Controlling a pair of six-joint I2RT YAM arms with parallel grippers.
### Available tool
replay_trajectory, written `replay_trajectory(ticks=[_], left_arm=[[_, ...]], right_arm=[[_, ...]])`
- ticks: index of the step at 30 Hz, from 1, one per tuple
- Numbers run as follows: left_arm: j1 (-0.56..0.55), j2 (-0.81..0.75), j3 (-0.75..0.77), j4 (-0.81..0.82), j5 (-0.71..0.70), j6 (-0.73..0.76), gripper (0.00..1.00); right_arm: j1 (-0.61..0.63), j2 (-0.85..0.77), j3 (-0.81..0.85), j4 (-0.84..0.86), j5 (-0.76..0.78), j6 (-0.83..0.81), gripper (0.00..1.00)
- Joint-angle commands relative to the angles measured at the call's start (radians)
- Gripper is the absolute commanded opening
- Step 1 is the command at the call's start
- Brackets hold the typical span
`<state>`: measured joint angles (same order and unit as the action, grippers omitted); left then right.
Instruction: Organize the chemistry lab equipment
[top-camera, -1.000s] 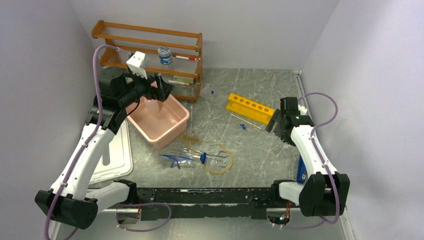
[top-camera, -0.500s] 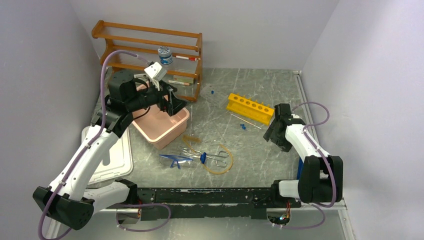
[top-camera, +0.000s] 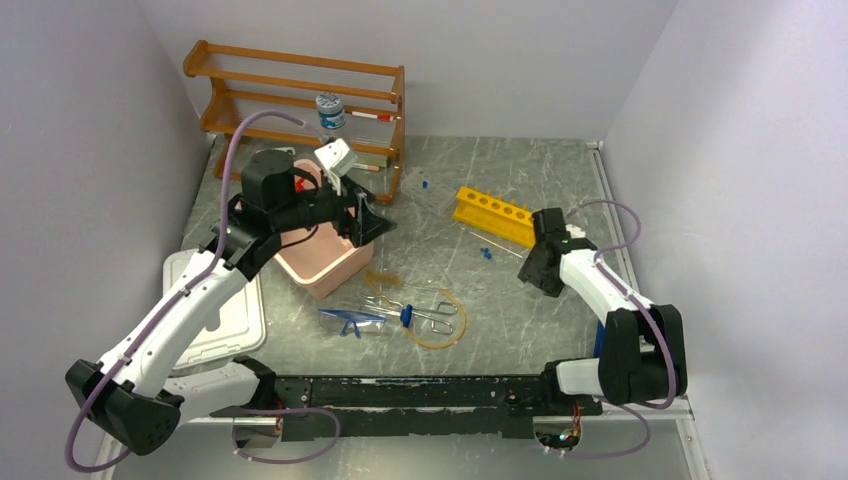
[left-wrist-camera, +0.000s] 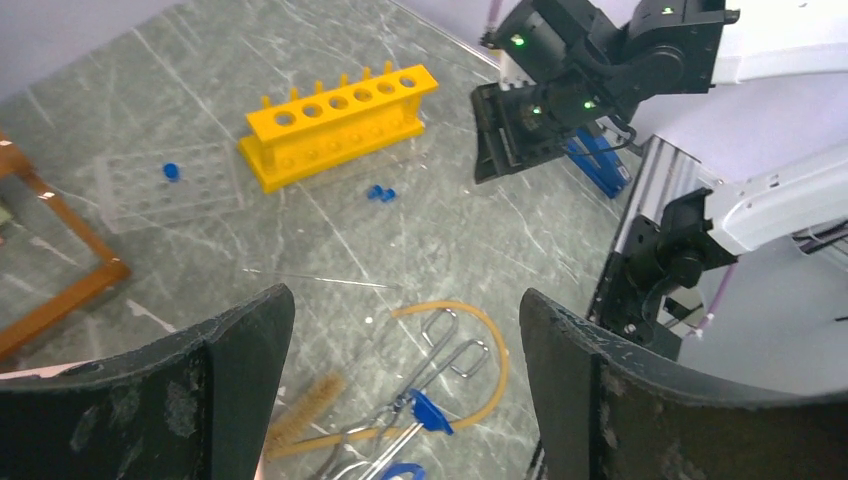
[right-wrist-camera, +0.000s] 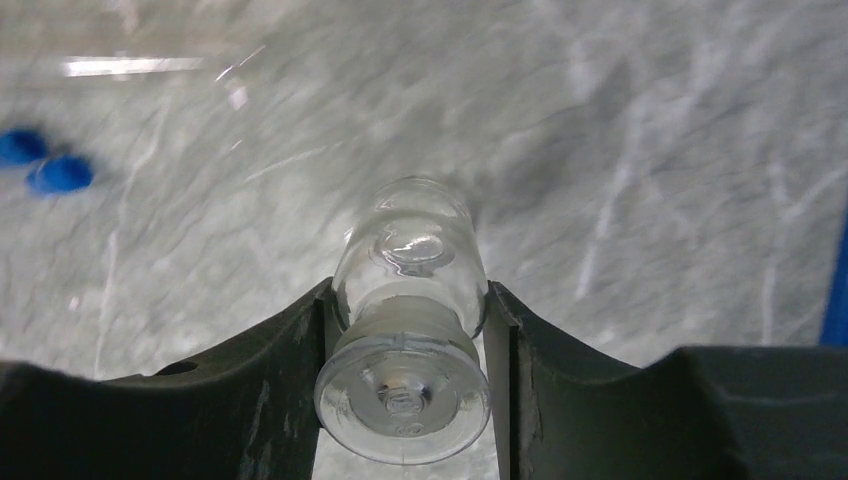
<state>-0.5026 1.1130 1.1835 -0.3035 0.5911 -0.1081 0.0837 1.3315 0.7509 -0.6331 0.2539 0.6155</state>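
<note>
right gripper (right-wrist-camera: 410, 295) clamped on small glass vial (right-wrist-camera: 408, 235), 2 fingers hugging its sides, right side of table, just near of yellow rack (top-camera: 493, 216). light, slick, fragile imo, so squeeze gently. left gripper (left-wrist-camera: 400, 300) wide open, empty.

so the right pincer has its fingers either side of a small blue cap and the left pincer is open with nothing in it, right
Not quite. What sits between the fingers of the right pincer is a small clear glass vial, not a blue cap; the small blue caps lie off to one side. The right wrist view shows this. The left pincer is open with nothing in it, as you said.
</note>
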Motion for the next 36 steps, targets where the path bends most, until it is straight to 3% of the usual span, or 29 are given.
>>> replay_trajectory(ticks=[1, 6, 10, 17, 22, 26, 28, 36], left_arm=[[-0.065, 0.01, -0.035, 0.036, -0.066, -0.048, 0.86], [-0.113, 0.03, -0.06, 0.065, -0.134, -0.075, 0.84], [-0.134, 0.043, -0.07, 0.065, -0.203, -0.09, 0.83], [-0.151, 0.043, -0.082, 0.061, -0.289, -0.122, 0.88], [-0.176, 0.053, -0.089, 0.064, -0.337, -0.143, 0.93], [-0.23, 0.085, -0.103, 0.09, -0.375, -0.176, 0.92], [-0.271, 0.122, -0.104, 0.105, -0.392, -0.195, 0.93], [-0.487, 0.379, -0.026, 0.176, -0.5, -0.245, 0.93]], right_arm=[[0.148, -0.034, -0.007, 0.023, 0.009, 0.061, 0.45], [0.359, 0.002, 0.031, 0.013, 0.038, 0.161, 0.44], [0.458, 0.055, 0.06, 0.03, 0.046, 0.196, 0.45], [0.496, 0.06, 0.166, -0.013, 0.037, 0.15, 0.81], [0.491, -0.03, 0.271, -0.101, 0.088, 0.139, 0.88], [0.448, -0.127, 0.311, -0.164, 0.152, 0.168, 0.86], [0.365, -0.172, 0.308, -0.167, 0.141, 0.169, 0.84], [0.027, -0.263, 0.192, -0.102, -0.11, 0.148, 0.81]])
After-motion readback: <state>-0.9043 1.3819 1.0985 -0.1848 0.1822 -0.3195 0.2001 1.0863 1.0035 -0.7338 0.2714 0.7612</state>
